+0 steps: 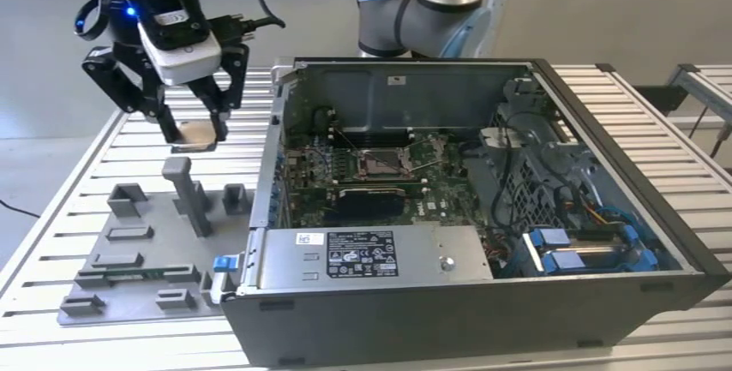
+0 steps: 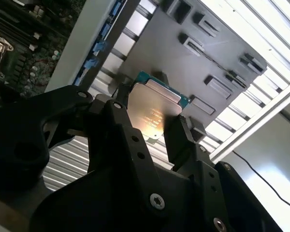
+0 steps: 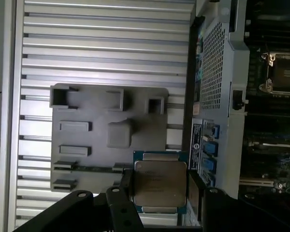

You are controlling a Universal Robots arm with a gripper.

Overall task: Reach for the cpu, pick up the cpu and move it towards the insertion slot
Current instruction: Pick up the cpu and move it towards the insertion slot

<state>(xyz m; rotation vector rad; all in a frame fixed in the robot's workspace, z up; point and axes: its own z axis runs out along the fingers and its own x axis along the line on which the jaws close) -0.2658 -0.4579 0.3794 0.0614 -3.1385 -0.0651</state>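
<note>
My gripper (image 1: 195, 134) is shut on the cpu (image 1: 195, 134), a thin silvery square chip with a green rim, held in the air above the grey fixture plate (image 1: 132, 277). Both wrist views show the cpu (image 2: 154, 112) (image 3: 159, 182) clamped between the black fingers (image 2: 181, 140) (image 3: 195, 193). The insertion slot (image 1: 381, 163) is a square socket with a shiny metal frame, set in the green board inside the open computer case (image 1: 481, 302). It lies toward the exterior view's right of the gripper, beyond the case wall, and shows in the first wrist view as the insertion slot (image 3: 282, 72).
The fixture plate (image 3: 106, 130) carries several grey blocks and a tall post (image 1: 189, 195) directly under the gripper. The case's left wall (image 1: 274, 140) stands between gripper and socket. A slatted metal table (image 1: 69, 217) holds everything. The robot base (image 1: 423, 7) rises behind the case.
</note>
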